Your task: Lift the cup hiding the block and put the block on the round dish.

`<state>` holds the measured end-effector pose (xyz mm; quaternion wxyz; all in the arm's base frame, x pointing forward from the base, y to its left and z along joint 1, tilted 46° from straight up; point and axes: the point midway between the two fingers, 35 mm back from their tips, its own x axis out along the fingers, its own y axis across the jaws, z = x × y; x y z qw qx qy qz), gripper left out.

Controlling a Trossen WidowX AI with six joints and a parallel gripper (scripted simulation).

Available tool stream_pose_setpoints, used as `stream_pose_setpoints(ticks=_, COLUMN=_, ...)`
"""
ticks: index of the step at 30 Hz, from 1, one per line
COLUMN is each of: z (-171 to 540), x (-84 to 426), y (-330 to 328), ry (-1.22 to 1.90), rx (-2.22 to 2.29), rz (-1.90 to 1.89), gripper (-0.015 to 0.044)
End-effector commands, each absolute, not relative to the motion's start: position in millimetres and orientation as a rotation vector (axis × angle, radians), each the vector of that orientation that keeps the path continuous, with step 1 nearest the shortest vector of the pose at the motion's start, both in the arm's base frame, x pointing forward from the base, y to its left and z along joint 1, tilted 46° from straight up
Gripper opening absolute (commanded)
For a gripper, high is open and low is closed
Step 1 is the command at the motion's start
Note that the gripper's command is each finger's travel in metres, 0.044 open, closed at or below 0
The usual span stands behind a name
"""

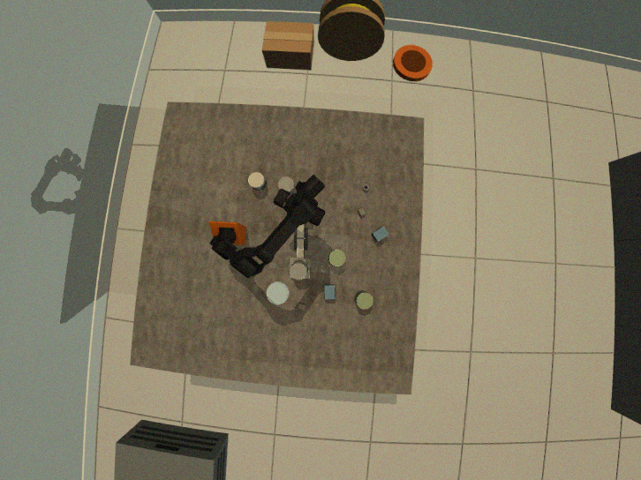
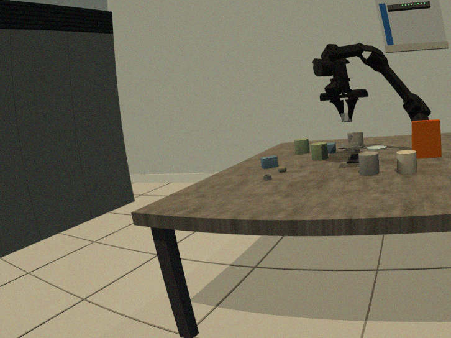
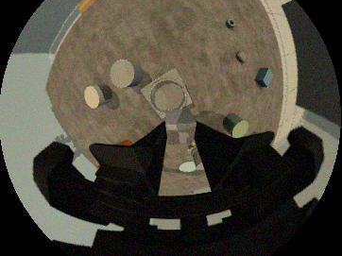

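Note:
My gripper is shut on a small grey block, held well above the balance. The near end of the balance bears no cup; its ringed pan shows bare in the wrist view. A grey cup stands on the other end. A similar grey cup stands on the table, off the balance. The pale round dish lies beside the balance's cup end, with no cup above it. In the top view the arm hides the fingertips.
A cream cylinder stands beside the loose grey cup. Green cylinders and blue blocks stand on the balance's other side. An orange block is by the arm's base. A small nut lies farther off.

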<state>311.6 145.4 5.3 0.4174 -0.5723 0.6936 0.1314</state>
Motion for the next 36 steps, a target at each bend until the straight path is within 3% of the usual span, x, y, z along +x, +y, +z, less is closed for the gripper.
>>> stream_pose_setpoints(ticks=1, z=23, x=322, y=126, ry=1.721, rx=-1.428, rz=0.347, gripper=0.0000)
stream_pose_setpoints(ticks=18, z=97, x=331, y=9, ry=1.672, rx=-1.381, rz=0.397, gripper=0.0000)
stream_pose_setpoints(ticks=36, z=159, x=278, y=-113, ry=1.668, rx=-1.388, rz=0.304, gripper=0.0000)
